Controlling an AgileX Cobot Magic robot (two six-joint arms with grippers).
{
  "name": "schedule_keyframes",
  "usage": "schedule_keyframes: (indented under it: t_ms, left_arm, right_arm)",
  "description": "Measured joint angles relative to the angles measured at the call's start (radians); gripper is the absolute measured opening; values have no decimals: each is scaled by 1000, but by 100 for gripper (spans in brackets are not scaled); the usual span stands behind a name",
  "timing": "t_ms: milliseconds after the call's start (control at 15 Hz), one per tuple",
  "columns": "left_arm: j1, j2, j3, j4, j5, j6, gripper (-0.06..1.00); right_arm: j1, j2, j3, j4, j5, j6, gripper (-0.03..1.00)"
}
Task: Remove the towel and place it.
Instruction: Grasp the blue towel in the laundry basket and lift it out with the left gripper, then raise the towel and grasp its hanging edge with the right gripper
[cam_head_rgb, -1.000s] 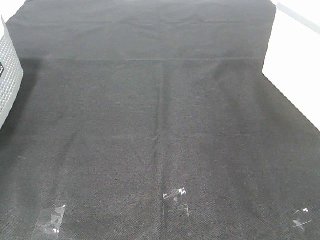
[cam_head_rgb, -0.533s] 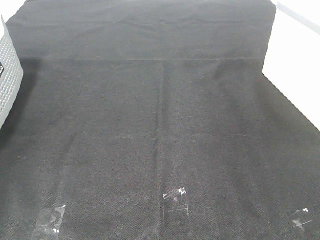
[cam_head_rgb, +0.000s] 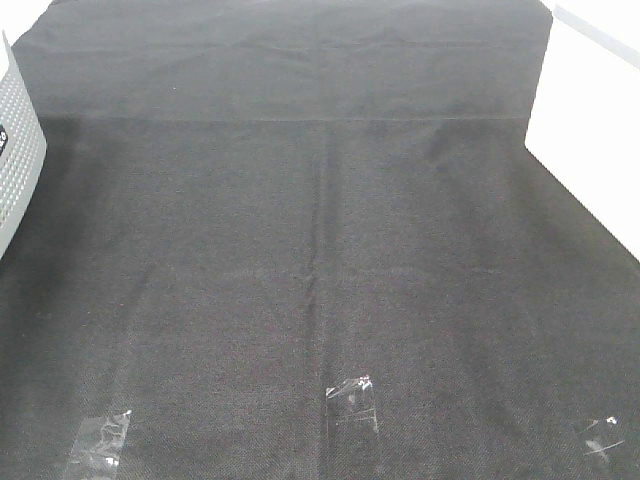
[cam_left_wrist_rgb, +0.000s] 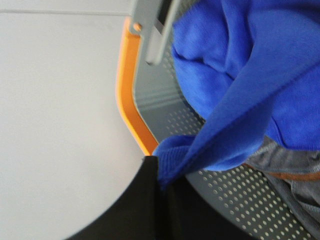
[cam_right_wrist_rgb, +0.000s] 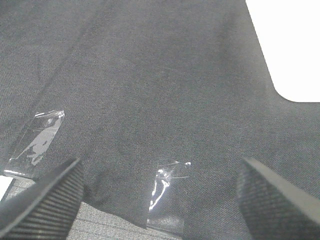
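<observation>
In the high view, the gray basket (cam_head_rgb: 18, 150) is sitting at the far left edge, beside the black cloth (cam_head_rgb: 320, 250) that is covering the table. Neither arm nor the towel is showing there. In the left wrist view, the left gripper (cam_left_wrist_rgb: 159, 176) is clamping shut on 1 fold of the blue towel (cam_left_wrist_rgb: 250, 75). The rest of the towel is lying bunched in the basket, on top of some gray fabric (cam_left_wrist_rgb: 285, 162). The pinched fold is being drawn taut close to the orange rim (cam_left_wrist_rgb: 127, 100). So the towel is touching the gripper only at that fold and is stretching away from it into the basket. The step in hand looks like lifting the towel out. To do it well, the arm is probably going to need a straight rise, high enough for the trailing bulk to clear the rim without pulling the gray fabric along or slipping from the thin pinch. Further right, 3 strips of clear tape (cam_head_rgb: 352, 395) are lying on the lower part of the cloth. The right gripper (cam_right_wrist_rgb: 159, 200) is hovering above them with its fingers spread wide, holding nothing, well apart from the towel.
</observation>
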Motion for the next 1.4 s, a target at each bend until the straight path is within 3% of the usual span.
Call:
schedule_keyframes:
  t_ms: [467, 667, 933, 1000, 1400]
  left_arm:
    - [-144, -204, 0, 1, 12, -50, 0]
    - [-233, -282, 0, 57, 8, -50, 0]
    - [-387, -331, 0, 142, -67, -50, 0]
    - [-387, -331, 0, 142, -67, -50, 0]
    - [-584, -333, 0, 162, -174, -54, 0]
  right_arm:
    - [0, 0, 0, 0, 0, 0, 79]
    - [0, 0, 0, 0, 0, 0, 79]
    - [0, 0, 0, 0, 0, 0, 79]
    - [0, 0, 0, 0, 0, 0, 79]
    - [0, 38, -7, 56, -40, -11, 79]
